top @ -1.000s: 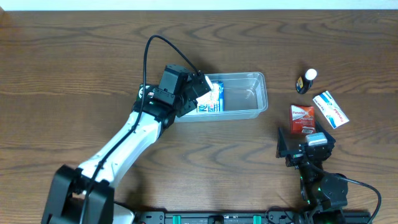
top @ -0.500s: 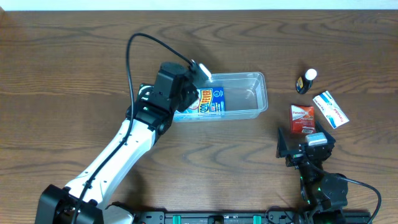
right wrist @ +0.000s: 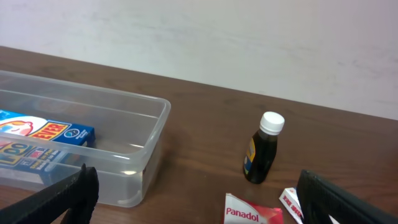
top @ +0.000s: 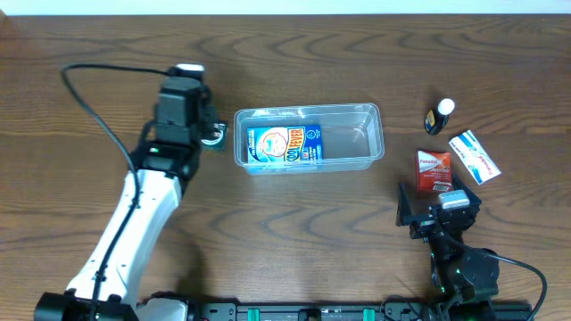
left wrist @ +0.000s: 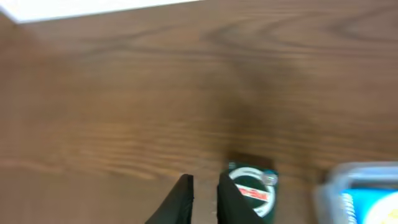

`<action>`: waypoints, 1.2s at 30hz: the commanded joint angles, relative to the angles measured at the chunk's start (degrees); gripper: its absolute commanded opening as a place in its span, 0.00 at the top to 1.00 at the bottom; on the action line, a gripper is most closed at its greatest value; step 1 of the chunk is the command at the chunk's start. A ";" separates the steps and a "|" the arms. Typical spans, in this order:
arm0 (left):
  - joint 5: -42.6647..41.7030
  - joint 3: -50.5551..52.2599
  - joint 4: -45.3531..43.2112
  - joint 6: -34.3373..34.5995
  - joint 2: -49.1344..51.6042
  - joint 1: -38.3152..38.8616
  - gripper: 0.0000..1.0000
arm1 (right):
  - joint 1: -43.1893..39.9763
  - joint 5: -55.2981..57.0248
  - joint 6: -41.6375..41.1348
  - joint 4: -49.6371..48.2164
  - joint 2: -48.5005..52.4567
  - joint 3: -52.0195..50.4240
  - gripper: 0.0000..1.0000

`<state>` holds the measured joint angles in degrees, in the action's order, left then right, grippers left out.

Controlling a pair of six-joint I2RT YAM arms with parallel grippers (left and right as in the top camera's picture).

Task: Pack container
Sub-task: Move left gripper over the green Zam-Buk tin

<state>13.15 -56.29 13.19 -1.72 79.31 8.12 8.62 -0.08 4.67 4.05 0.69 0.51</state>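
a clear, see-through plastic rectangular container [top: 370, 114] with rounded corners and a raised rim is seen near the middle of a brown wooden table [top: 294, 232]. a blue flat cardboard box with white and red print [top: 284, 144] is laid flat in its left half; the right half is shown bare.

just beside the container's left end, a small dark green item with a red-and-white label [left wrist: 252, 190] is seen on the table, too blurred to be identified. the left gripper [left wrist: 204, 180] is held over the wood next to this item, outside the container; its fingers are parted by only a narrow gap and nothing is held between them.

to the right of the container, well apart from it, a small dark glass bottle with a white cap [right wrist: 264, 148] is stood upright. nearer the front, a red flat packet marked panadol [top: 434, 169] and a white box with red and blue print [top: 474, 155] are laid side by side. the right gripper [right wrist: 198, 186] is held low at the table's near right edge, its jaws spread wide and empty.
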 commanded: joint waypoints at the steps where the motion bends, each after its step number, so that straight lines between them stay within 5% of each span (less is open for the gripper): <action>1: -3.56 -1.03 0.22 3.13 0.94 -3.26 0.79 | -0.46 -0.17 0.57 0.09 -0.31 -0.20 0.01; 2: -4.33 -1.03 0.20 3.13 1.25 -4.20 0.76 | -0.46 -0.17 0.55 0.09 -0.31 -0.20 0.01; 4: -5.38 -1.03 0.07 3.15 1.97 -5.68 0.37 | -0.46 -0.17 0.57 0.11 -0.31 -0.20 0.01; 9: -6.54 -1.01 -0.17 3.10 4.59 -7.56 0.19 | -0.46 -0.17 0.57 0.11 -0.31 -0.20 0.01; 11: -6.54 -1.01 -0.42 3.08 6.01 -7.63 0.03 | -0.46 -0.15 0.57 0.09 -0.31 -0.20 0.01; 36: -6.51 -0.94 -0.11 3.08 11.52 -7.63 0.02 | -0.46 -0.17 0.57 0.11 -0.31 -0.20 0.01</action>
<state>6.79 -56.29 13.04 1.30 90.56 0.69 8.62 -0.08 4.67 4.05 0.69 0.51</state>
